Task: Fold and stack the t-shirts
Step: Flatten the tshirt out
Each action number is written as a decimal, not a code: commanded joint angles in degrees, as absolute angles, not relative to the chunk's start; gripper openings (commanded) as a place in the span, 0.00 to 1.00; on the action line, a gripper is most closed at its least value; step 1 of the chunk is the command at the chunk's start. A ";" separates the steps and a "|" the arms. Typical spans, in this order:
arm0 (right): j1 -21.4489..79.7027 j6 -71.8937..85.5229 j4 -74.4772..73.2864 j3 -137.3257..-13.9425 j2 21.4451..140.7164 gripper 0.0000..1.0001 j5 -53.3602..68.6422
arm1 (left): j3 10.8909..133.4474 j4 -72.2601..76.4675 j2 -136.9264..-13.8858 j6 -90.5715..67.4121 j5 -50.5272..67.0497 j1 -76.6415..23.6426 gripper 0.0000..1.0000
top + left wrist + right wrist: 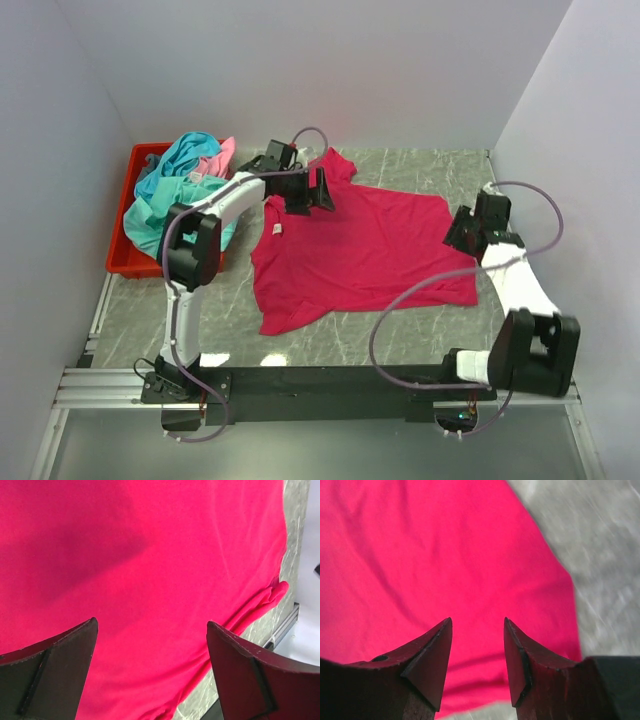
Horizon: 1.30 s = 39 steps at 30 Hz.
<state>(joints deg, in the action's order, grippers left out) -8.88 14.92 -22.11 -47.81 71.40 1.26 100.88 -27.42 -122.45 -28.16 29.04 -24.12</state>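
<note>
Only the top view takes in the whole table (420, 165). The red shirt (350, 250) lies spread across its middle, front down or up I cannot tell. A red bin (125, 262) sits at the shirt's 9 o'clock, heaped with a teal shirt (165, 195) and a pink shirt (222, 155). Neither wrist view shows the bin or those two shirts.

The left gripper (318, 190) hangs over the red shirt's 11 o'clock corner, by the sleeve. The right gripper (462, 232) is at its 3 o'clock edge.

The left wrist view fills with red cloth. It shows a rolled edge at 4 o'clock and a strip of table past it, detail the top view lacks. Its fingers (60, 665) stand wide apart with nothing between them, and whether they touch the cloth I cannot tell.

In the right wrist view the fingers (427, 660) are parted about halfway and empty. They sit above a corner of the shirt, with bare table from 12 to 4 o'clock.
</note>
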 commanded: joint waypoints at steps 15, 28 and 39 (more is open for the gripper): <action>-11.51 9.23 -19.68 -74.43 101.76 0.51 8.44 | 83.59 -20.48 -120.68 -38.15 25.05 -14.51 0.96; -11.60 6.86 -21.45 -77.87 109.86 0.50 17.48 | 91.66 -21.01 -122.34 -37.09 28.04 -16.17 0.96; -10.81 5.19 -22.85 -77.87 112.85 0.50 18.19 | 95.01 -22.94 -120.86 -36.56 29.00 -17.40 0.96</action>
